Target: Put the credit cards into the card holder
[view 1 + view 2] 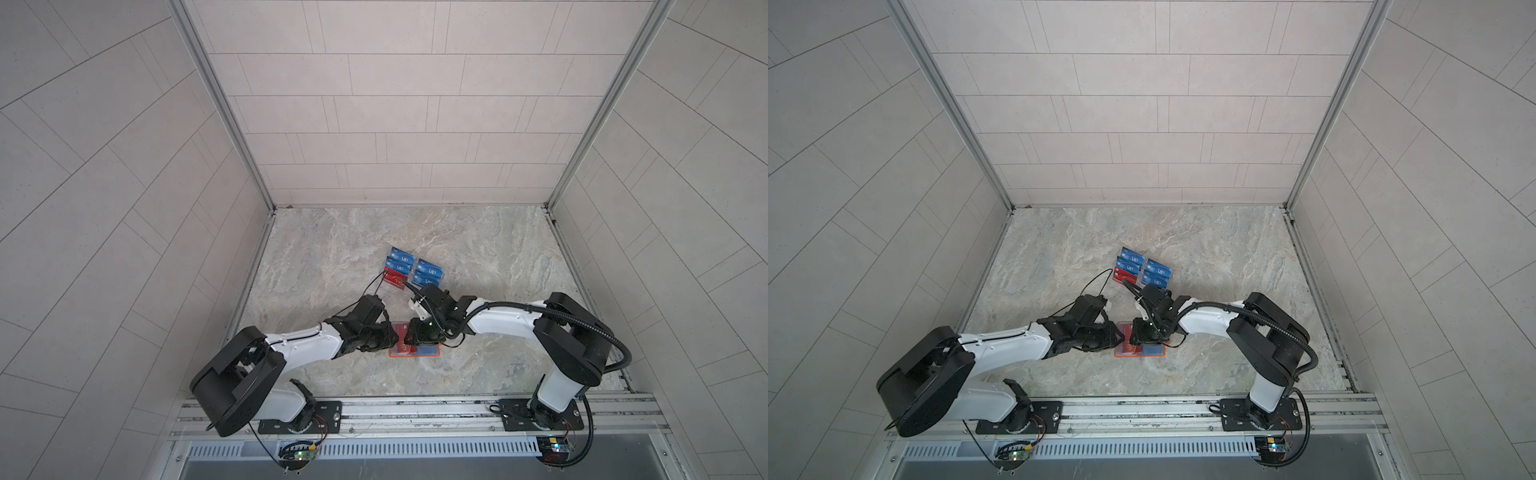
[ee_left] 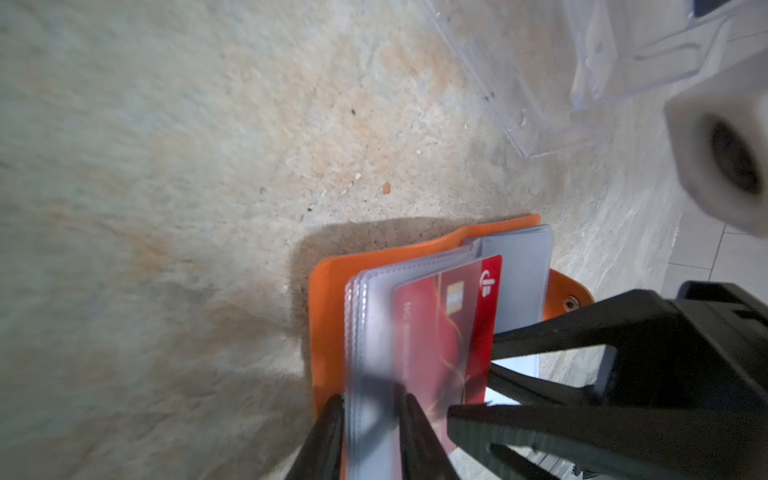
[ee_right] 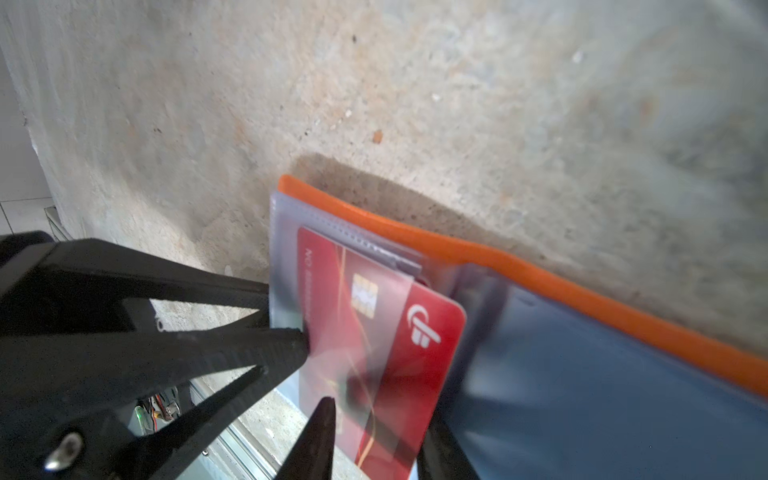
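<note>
In both top views the holder point(image 1: 394, 354) lies open on the surface point(image 1: 478, 257). Left wrist view: the left hand point(image 2: 370, 395) pinches sleeves point(image 2: 370, 311) — spreading a pocket. Right wrist view: the right hand point(image 3: 378, 415) clasps a red card point(image 3: 395, 332), partly slid in.

Marbled tabletop point(image 1: 478, 257), clear acrylic rack point(image 2: 602, 75), pale tiled walls point(image 1: 395, 104), metal rail point(image 1: 415, 409) in front

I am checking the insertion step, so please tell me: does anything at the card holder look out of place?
Yes. The red card sits only partly inside a clear sleeve of the open card holder. Its logo end sticks out bare, so it is not yet seated. Nothing looks damaged.
</note>
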You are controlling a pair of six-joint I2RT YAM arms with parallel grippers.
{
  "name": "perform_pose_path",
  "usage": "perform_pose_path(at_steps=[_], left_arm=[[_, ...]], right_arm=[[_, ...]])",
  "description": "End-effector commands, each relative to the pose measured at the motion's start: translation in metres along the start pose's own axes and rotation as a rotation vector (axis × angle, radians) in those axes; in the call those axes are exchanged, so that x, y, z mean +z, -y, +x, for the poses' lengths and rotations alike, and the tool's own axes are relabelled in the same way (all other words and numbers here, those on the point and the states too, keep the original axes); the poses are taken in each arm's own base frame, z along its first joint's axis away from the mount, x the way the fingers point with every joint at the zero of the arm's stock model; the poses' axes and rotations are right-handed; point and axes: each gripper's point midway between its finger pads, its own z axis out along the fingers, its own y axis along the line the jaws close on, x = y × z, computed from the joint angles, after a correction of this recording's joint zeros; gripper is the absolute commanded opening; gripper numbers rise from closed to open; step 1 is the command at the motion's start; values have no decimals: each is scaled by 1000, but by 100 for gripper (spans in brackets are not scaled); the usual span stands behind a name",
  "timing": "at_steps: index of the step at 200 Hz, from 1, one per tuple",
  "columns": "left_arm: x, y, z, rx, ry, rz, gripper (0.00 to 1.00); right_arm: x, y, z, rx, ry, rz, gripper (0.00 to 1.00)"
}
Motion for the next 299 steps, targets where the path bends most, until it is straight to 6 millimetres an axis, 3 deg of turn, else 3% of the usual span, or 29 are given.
perform_pose_path(at_steps=[1,24,77,97,125,227,299], left_arm=[[1,-7,8,-39,-13,4,30],[-1,-6,9,-39,-7,11,32],[1,-6,12,-35,-35,3,34],[-2,-10,12,-33,-35,-24,33],[-6,-21,13,-29,-42,-104,34],[-3,-19,13,-29,-51,-96,34],[-2,-13,13,-35,-52,-61,34]], right_arm=[[4,-1,7,-40,-13,43,35],[-1,-10,3,-67,-4,33,36],[11,-13,5,-106,-46,42,36],[3,-2,5,-137,-60,134,47],[-9,-2,5,-164,-67,169,54],[7,-11,3,-147,-95,117,51],[7,-23,-4,-172,-89,96,49]])
